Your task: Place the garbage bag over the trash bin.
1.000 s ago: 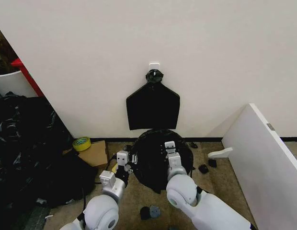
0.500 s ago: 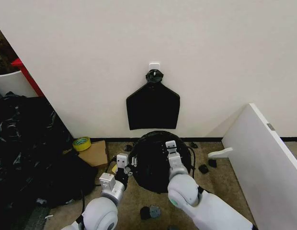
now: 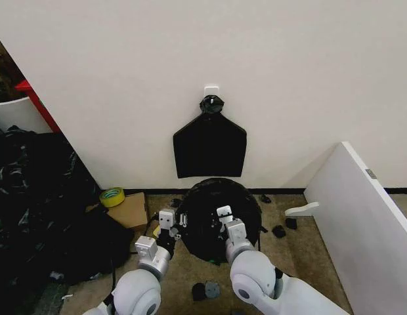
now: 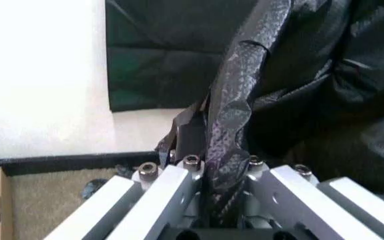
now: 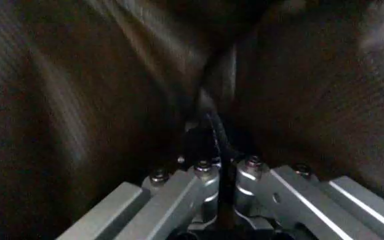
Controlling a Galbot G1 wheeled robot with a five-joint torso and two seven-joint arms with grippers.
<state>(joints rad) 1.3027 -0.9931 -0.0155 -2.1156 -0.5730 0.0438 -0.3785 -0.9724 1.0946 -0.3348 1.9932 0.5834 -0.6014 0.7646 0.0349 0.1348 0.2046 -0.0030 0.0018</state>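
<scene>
Lower centre of the head view: my left gripper and right gripper pinch the thin, crinkly black plastic garbage bag, draped over the bin. I should pull evenly outward.

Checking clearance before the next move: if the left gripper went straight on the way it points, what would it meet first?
Probably more of the garbage bag the left gripper is pinching; past that lies the wall, though depth is unclear.
</scene>
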